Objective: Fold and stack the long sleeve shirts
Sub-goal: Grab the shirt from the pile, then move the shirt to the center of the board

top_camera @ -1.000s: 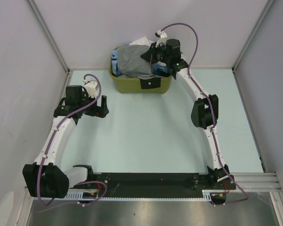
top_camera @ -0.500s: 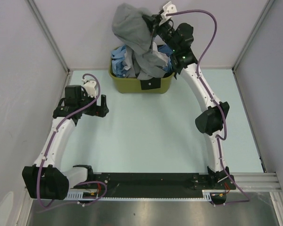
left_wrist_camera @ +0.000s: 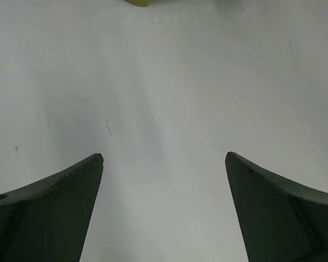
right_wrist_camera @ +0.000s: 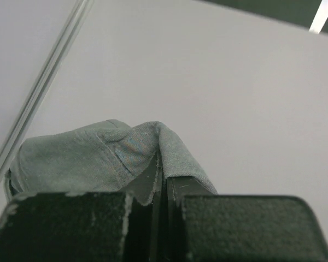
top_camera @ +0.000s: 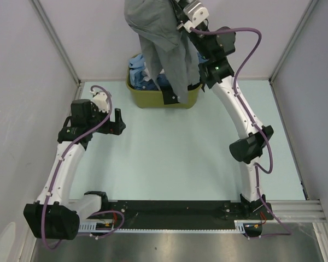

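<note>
Grey shirt (top_camera: 161, 43) clamped in right gripper (right_wrist_camera: 159, 188), hem seemingly brushing basket (top_camera: 145, 99) | left gripper (left_wrist_camera: 164, 164) spread above table (left_wrist_camera: 169, 82)

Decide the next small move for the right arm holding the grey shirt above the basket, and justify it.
Probably swing the grey shirt toward the table in front of the basket and lower it. The right claw is shut on a fold, its lower end hangs over the basket, and the left claw hovers open above the table.
</note>
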`<state>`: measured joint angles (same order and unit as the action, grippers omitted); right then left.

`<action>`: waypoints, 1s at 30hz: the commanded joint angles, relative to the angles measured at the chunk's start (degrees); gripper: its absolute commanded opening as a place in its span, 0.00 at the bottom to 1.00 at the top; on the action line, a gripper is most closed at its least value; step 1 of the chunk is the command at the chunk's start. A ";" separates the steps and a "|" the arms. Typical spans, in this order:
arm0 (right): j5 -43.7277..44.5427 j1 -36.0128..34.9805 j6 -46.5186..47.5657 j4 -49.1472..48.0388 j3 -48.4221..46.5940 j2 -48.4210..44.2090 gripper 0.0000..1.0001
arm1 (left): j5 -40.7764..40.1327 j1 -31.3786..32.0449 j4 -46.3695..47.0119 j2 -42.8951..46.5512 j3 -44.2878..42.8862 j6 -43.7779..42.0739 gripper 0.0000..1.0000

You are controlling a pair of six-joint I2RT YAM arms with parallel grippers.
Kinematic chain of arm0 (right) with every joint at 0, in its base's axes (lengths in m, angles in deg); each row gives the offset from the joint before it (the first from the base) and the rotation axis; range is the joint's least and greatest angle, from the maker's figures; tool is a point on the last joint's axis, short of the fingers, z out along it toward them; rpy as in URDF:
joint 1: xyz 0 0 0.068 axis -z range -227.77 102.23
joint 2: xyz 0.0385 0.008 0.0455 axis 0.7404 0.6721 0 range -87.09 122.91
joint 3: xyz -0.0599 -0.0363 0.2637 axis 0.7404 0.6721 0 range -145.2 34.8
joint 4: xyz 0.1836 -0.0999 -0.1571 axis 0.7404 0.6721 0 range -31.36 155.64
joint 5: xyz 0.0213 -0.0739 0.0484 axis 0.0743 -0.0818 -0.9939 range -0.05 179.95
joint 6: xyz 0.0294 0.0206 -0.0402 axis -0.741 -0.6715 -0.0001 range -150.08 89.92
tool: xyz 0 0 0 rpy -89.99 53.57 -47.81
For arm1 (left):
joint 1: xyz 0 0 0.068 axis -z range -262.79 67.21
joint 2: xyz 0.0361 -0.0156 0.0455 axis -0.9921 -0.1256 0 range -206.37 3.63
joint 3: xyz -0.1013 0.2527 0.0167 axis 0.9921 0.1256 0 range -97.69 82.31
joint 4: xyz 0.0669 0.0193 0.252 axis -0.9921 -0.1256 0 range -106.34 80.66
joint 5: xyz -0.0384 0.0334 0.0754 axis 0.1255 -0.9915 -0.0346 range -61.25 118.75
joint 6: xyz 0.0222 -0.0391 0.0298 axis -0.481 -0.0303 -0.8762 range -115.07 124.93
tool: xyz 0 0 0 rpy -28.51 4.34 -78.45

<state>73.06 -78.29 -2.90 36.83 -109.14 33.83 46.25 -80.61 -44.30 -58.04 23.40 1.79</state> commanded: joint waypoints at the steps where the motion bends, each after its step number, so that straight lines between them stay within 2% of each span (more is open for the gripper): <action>1: -0.16 -3.74 7.62 -7.73 -3.63 -9.21 0.00 | 1.75 -0.33 1.47 2.52 -1.82 2.60 0.99; 8: -2.27 -12.18 17.02 -5.01 -4.16 -14.22 0.00 | 1.40 -0.33 1.39 5.68 -1.82 2.78 0.99; 12: -0.17 -17.19 19.32 -1.32 -1.79 -17.56 0.00 | 1.40 -0.77 0.77 7.79 -1.90 2.78 0.99; 15: 4.21 -20.27 16.16 5.43 4.35 -21.68 0.00 | 3.94 -2.00 -0.02 8.93 -2.34 4.63 0.99; 18: 13.78 -20.89 6.07 13.85 15.76 -29.14 0.00 | 9.21 -6.65 -0.46 9.37 -2.96 4.98 0.99; 19: 20.33 -20.02 2.91 16.50 23.45 -31.78 0.00 | 10.09 -6.92 -0.81 9.29 -3.22 4.63 0.99; 21: 23.46 -11.79 -9.11 25.26 34.55 -42.22 0.01 | 10.97 -7.18 -1.25 9.37 -3.31 2.71 0.99; 22: 22.52 -7.40 -14.64 29.15 40.00 -45.74 0.07 | 12.02 -7.18 -1.77 9.29 -3.22 0.61 0.99; 23: 20.42 -2.31 -24.88 33.71 51.36 -52.91 0.16 | 14.56 -7.10 -2.21 8.76 -3.14 -0.98 0.99; 24: 18.57 8.53 -28.20 43.59 56.87 -55.94 0.39 | 15.71 -7.10 -3.17 8.59 -2.96 -4.65 0.99; 25: 12.20 13.51 -30.06 48.12 63.63 -59.37 0.54 | 17.21 -7.10 -3.97 8.15 -2.87 -7.03 0.99; 26: 6.66 19.82 -28.25 51.91 74.05 -62.10 0.65 | 18.44 -6.84 -4.67 7.10 -2.78 -9.23 0.99; 27: 2.43 29.63 -27.28 58.65 78.85 -66.56 0.81 | 19.32 -6.66 -6.07 6.39 -2.52 -13.26 0.99; 29: -6.46 39.62 -23.68 64.23 85.11 -68.45 0.99 | 18.46 -4.30 -7.05 3.85 -1.56 -16.89 0.99; 30: -11.02 46.45 -19.75 68.78 85.14 -67.50 1.00 | 16.80 -3.15 -7.40 3.05 -1.03 -19.08 0.99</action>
<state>78.85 -47.80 -22.84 84.13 -29.27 -29.88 60.67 -86.69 -48.71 -51.66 22.35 -5.90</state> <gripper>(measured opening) 0.962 0.994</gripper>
